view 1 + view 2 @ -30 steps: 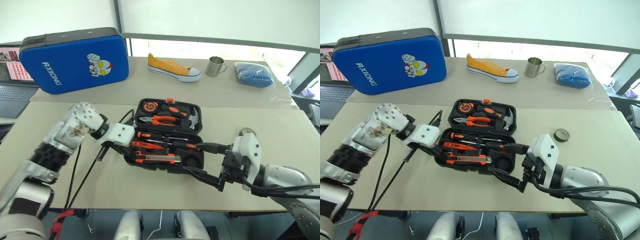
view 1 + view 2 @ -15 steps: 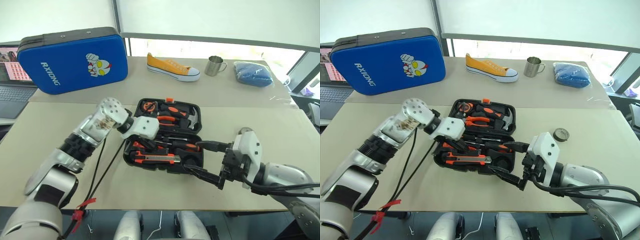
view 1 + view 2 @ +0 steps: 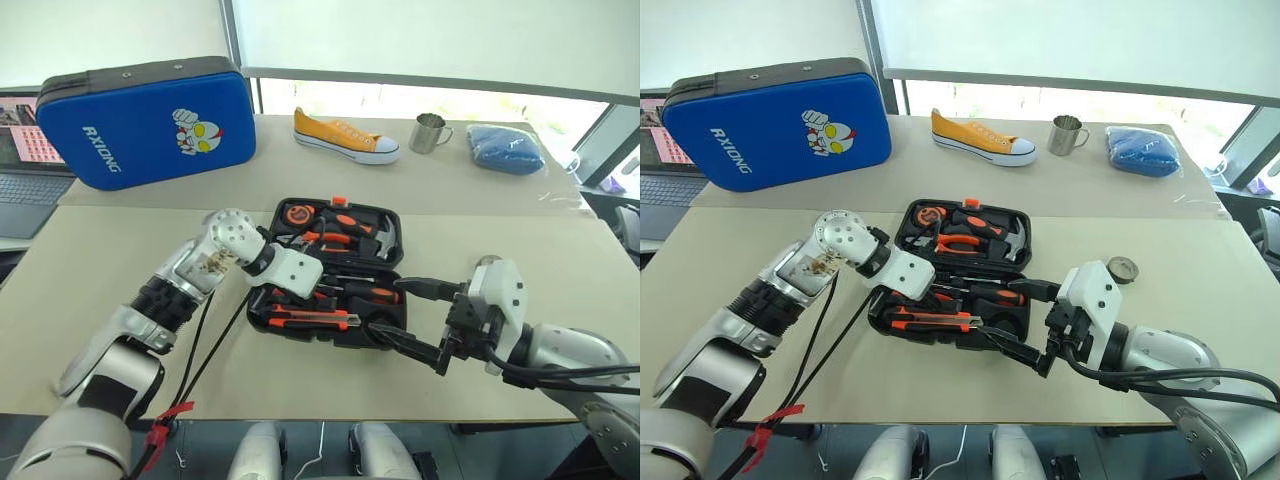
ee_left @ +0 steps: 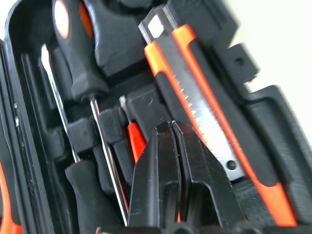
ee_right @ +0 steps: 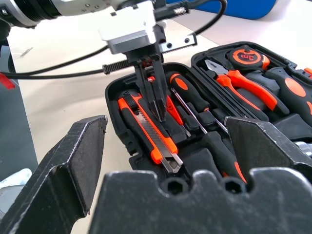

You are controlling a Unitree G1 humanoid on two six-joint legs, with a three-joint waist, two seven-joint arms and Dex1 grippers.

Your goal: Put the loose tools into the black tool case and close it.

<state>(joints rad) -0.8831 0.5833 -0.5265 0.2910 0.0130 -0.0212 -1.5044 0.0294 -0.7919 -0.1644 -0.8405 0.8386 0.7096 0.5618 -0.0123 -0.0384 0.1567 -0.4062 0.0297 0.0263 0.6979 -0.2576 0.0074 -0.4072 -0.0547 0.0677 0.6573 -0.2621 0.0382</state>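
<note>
On the far left a laptop (image 3: pixel 20 195) sits open. Beside it the blue case (image 3: pixel 145 120) reads "RXIONG" in white, with a cartoon figure printed next to the word. Right of it on the far table lie a yellow shoe (image 3: pixel 345 135), a metal mug (image 3: pixel 430 131) and a blue cloth (image 3: pixel 507 148).

The black tool case (image 3: pixel 335 268) lies open on the near table. Its far half holds a tape measure (image 5: pixel 248 57) with "3m" on its face, pliers (image 3: pixel 330 239) and a hammer (image 3: pixel 380 240). Its near half holds two screwdrivers (image 5: pixel 195 100), a tester pen (image 4: pixel 136 141) and a utility knife (image 4: pixel 214 122).

The left gripper (image 5: pixel 155 105) points down into the near half, fingers pressed together and holding nothing, its tips between the knife and the screwdrivers, right over the pen.

The right gripper (image 3: pixel 405 315) hangs just beside the case's right end, fingers spread wide and empty. A small tape roll (image 3: pixel 1123 269) lies on the table behind it, outside the case.
</note>
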